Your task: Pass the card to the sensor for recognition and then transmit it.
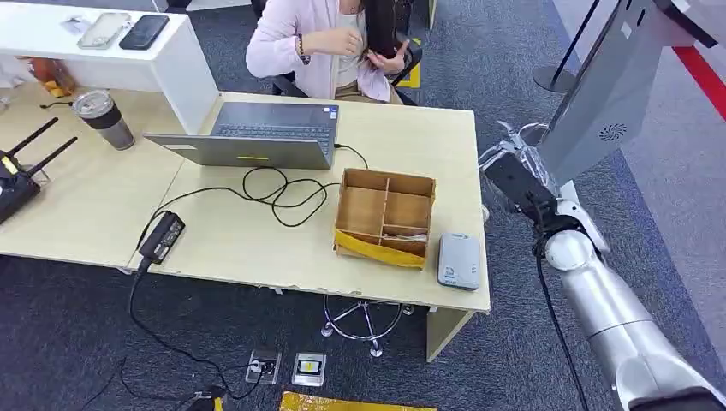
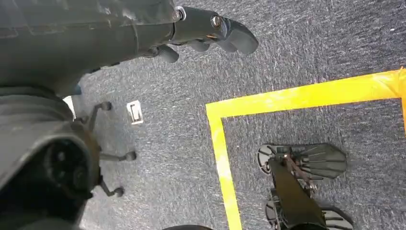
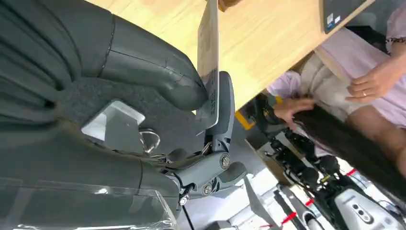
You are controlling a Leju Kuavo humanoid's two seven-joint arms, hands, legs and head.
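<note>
**Card in hand, scan pending**

R hand [image 3: 191,96] pinches card [image 3: 208,57] between thumb and a finger; it hangs off the table's [image 1: 257,248] right edge, near the far right corner. L hand [image 2: 206,31] hangs over carpet, fingers open, holding nothing. Sensor [image 1: 460,261] sits at front right corner, just beside box [image 1: 385,218]. Judged step: card held, not yet presented. Next: bring card back in over the sensor, flat side down, then hand off to person [image 1: 330,43] at far edge.
</note>
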